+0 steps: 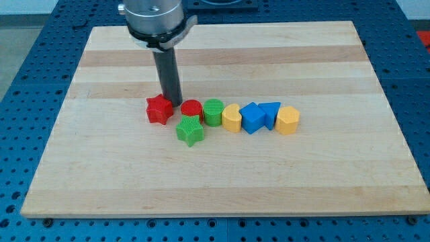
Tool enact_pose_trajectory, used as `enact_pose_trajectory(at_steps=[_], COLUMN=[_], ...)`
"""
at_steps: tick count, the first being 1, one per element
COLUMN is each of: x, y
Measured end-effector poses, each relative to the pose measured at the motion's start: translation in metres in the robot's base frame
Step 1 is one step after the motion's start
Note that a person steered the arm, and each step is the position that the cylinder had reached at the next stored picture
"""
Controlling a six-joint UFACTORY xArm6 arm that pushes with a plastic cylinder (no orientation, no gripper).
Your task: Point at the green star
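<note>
The green star [190, 130] lies on the wooden board [222, 175], just below a row of blocks. My tip [173, 103] is on the board behind the row, between the red star [159, 109] and the red cylinder [191, 109], close to both. It is up and to the left of the green star, about a block's width away, not touching it. The rod rises straight up to the arm's silver head [155, 17] at the view's top.
The row continues to the view's right: a green cylinder [213, 111], a yellow block [232, 118], a blue block [251, 118], a blue triangle [270, 113] and a yellow block [287, 120]. The board's edges border a blue perforated table [27, 81].
</note>
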State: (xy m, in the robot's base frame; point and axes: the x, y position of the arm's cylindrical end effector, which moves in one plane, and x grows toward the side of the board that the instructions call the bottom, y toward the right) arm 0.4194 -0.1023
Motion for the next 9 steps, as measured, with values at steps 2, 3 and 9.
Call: enact_pose_trajectory(at_steps=[2, 3, 9], x=[-0.008, -0.007, 0.098], y=[-0.075, -0.090, -0.175])
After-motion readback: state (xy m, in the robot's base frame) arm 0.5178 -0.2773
